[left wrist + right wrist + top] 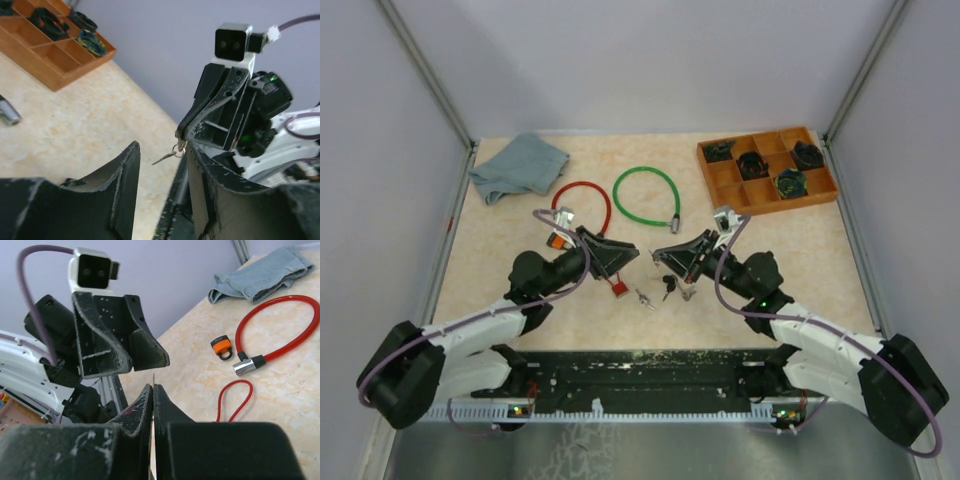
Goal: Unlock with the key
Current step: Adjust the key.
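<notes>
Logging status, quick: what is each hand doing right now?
Left hand: open, holding nothing.
Right hand: closed, pinching the key by its ring.

A small silver key (162, 159) dangles from a ring pinched in the shut right jaws, above the desk's middle. An orange padlock (558, 241) lies flat, left of centre.

Bright, even light, faint soft shadows; left hand (160, 150) blurred close up.
</notes>
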You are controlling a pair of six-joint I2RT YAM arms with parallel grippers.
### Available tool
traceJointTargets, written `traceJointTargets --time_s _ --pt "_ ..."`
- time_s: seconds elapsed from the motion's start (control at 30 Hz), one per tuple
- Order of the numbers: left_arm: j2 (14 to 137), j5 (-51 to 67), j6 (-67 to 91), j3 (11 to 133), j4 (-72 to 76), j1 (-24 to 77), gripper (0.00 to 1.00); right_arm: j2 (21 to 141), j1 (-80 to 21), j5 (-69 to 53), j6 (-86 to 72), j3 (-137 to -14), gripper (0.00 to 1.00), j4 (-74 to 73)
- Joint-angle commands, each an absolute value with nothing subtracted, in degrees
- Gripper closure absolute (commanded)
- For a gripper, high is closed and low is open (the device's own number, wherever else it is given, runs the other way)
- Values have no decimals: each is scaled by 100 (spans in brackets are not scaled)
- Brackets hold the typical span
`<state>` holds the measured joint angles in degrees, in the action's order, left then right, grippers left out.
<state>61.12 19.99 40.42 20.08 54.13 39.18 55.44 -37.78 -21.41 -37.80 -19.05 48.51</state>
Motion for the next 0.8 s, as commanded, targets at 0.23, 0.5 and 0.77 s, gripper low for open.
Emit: traceJointTargets --time_s 0.23,0.5,0.77 --pt "7998 3479 7064 1992 9392 3640 60 5821 -3735 -2510 -4005 -1974 100 5640" --pt "8352 3166 7213 1845 9740 3638 61 5827 -3736 -2570 -4046 -2011 100 5643" --pt "7619 2948 6585 1930 8715 3639 57 5969 -3737 -2666 -4187 -2013 100 5866"
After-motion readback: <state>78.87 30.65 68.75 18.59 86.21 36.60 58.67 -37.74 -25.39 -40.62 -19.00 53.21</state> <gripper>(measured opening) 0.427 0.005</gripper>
